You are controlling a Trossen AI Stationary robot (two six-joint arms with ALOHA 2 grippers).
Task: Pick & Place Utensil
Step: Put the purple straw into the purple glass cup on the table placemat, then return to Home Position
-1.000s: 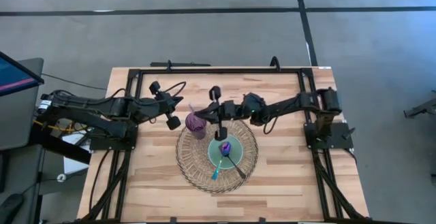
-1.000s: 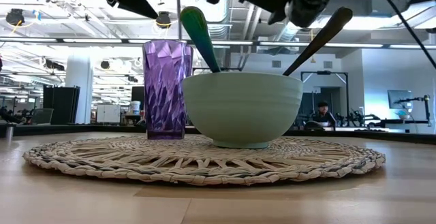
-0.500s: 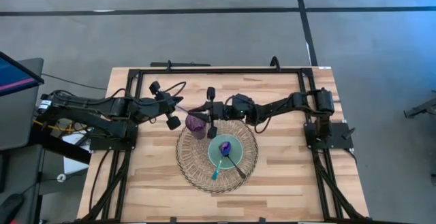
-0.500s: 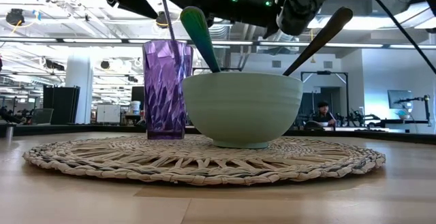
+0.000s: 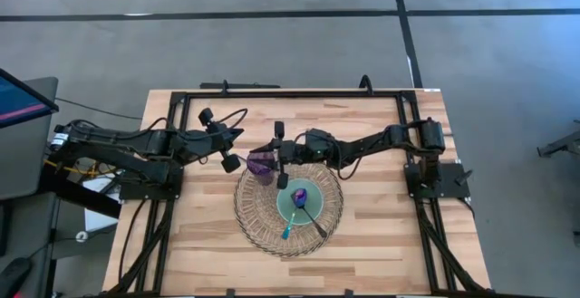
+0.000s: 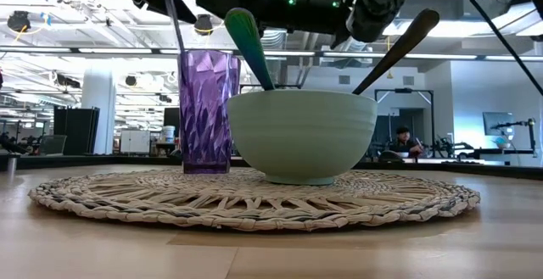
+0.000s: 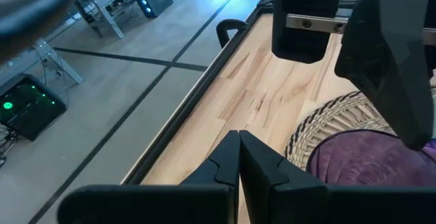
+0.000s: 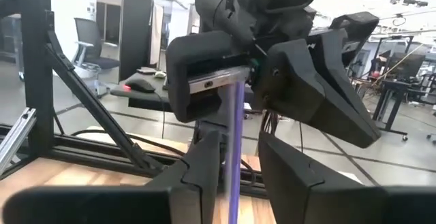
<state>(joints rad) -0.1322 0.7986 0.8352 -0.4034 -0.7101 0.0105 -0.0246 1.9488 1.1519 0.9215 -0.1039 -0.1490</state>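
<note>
A purple faceted cup (image 5: 261,164) (image 6: 206,109) and a pale green bowl (image 5: 299,203) (image 6: 301,135) stand on a round woven placemat (image 5: 263,230). In the bowl lean a blue-green-handled utensil (image 6: 248,46) and a dark spoon (image 6: 397,48). My right gripper (image 5: 266,151) hovers over the cup, opening around a thin purple straw (image 8: 235,135) (image 6: 172,16). The straw's lower end is down inside the cup. My left gripper (image 5: 237,139) (image 7: 238,166) waits shut just left of the cup, touching nothing. My right gripper is letting go of the straw's upper part (image 8: 235,125) between its two fingers (image 8: 204,163). The fingers come level from the table's right and lie across the straw. The straw hangs nearly upright, slightly tilted, its lower end (image 6: 179,48) down inside the cup.
A black metal frame (image 5: 290,92) runs along the table's far side and both arm bases. Bare wood lies on the near side and to either side of the placemat. A person sits far back in the room (image 6: 400,139).
My right gripper has come down above the cup, carrying the straw. In the low view the straw came into sight above the cup, then shifted to the cup's left rim.
</note>
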